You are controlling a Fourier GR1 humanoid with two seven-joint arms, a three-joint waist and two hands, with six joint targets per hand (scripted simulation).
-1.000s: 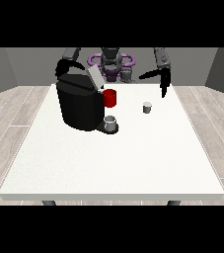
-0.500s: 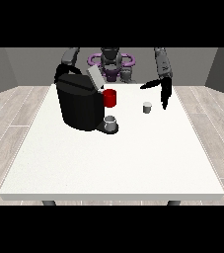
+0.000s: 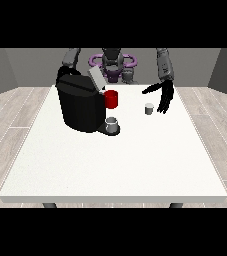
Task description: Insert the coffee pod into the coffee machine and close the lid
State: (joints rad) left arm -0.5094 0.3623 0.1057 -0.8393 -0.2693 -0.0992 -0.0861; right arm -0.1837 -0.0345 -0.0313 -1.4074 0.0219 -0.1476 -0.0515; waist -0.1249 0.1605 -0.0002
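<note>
Grey coffee pod stood on the worktop, at three o'clock from the coffee machine. Fingers spread, the hand at the view's right hovered beside it and might tip it while closing.

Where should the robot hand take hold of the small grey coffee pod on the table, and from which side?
Grip the coffee pod by its side wall, coming from above and from the view's right. It stands upright and alone on the table, and the open robot hand at the view's right hangs right beside it, fingers pointing down.
</note>
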